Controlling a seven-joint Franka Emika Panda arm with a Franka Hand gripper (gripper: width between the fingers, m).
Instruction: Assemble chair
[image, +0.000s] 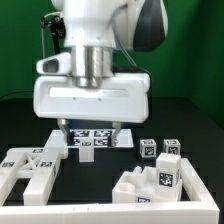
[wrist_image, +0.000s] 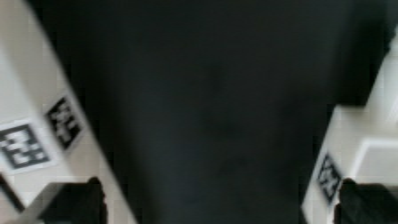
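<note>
The chair is in loose white tagged pieces on the black table. A slotted block group (image: 30, 165) lies at the exterior view's left, and a blocky cluster (image: 152, 182) at its right. Two small cube-ended pieces (image: 148, 148) (image: 172, 149) stand behind that cluster. My gripper (image: 93, 133) hangs low over the middle, open, with nothing between its fingers (image: 67, 133). The wrist view shows bare black table under my gripper (wrist_image: 222, 205). A white tagged piece (wrist_image: 32, 140) flanks one side and another white piece (wrist_image: 361, 150) flanks the other.
The marker board (image: 95, 141) lies flat just behind the fingers. A white rail (image: 90, 216) runs along the table's front edge. A green backdrop closes the back.
</note>
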